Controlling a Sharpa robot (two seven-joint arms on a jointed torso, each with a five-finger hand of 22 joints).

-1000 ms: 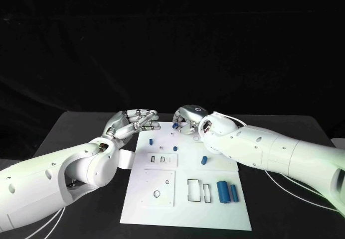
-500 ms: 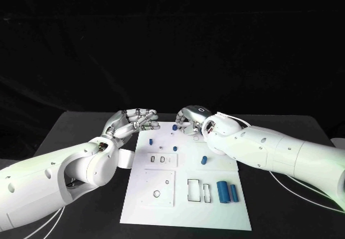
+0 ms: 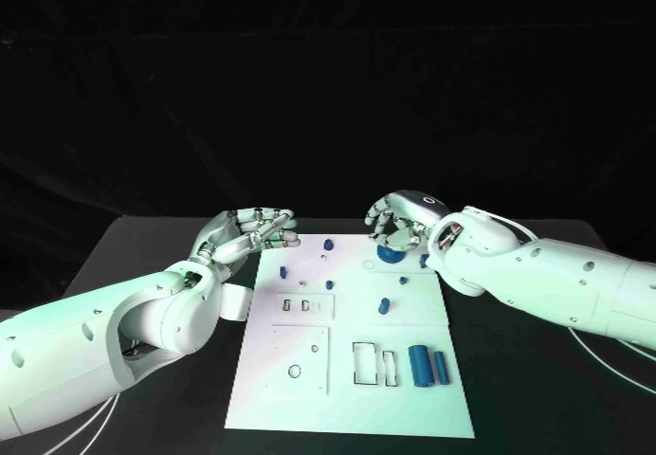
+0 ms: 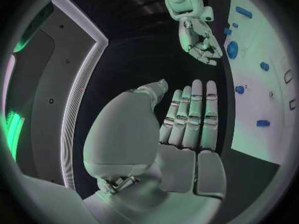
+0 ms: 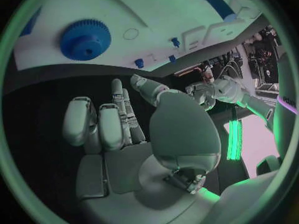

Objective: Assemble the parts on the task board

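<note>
The white task board [image 3: 349,398] lies in the middle of the table. A blue gear [image 3: 391,254] lies flat near its far right corner, and the same gear [image 5: 86,39] shows beyond my right fingers. My right hand [image 3: 401,216] hovers just above and behind it with fingers loosely curved, holding nothing. My left hand [image 3: 253,232] is by the board's far left corner, its fingers [image 4: 190,109] straight and empty. Small blue pegs [image 3: 328,244] [image 3: 283,270] [image 3: 384,304] are scattered on the far half of the board. Two blue cylinders [image 3: 429,366] lie side by side near its right edge.
Rectangular slots [image 3: 303,305] [image 3: 372,363] and a round hole [image 3: 297,370] are cut in the board's near half. A white part of my left arm shows beside the board's left edge. Bare black table surrounds the board.
My right hand has moved right and away from the board's far middle, uncovering the blue gear lying on the board. My left hand has barely moved.
</note>
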